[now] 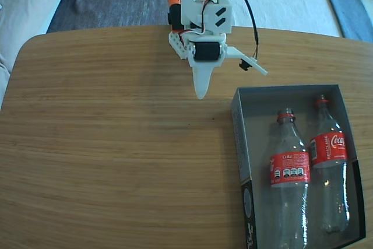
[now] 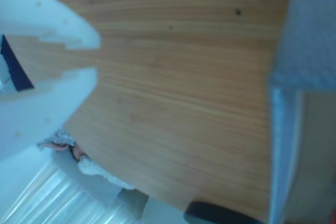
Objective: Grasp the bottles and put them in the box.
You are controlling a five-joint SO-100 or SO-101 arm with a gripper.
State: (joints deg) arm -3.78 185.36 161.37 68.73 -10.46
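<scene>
White plastic jaws nearly together, empty, two clear ribbed bottles point(image 1: 289, 170) point(image 1: 328, 150) lying in grey cardboard box point(image 1: 239, 138).

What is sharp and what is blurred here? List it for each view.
Fixed view: evenly daylit and mostly sharp; the bottles in the box show soft highlights on the clear plastic, labels readable. Wrist view: soft throughout, the white gripper close to the lens and out of focus, jaws nearly closed with nothing between them, the table grain smeared, the right edge a blurred pale shape.
</scene>
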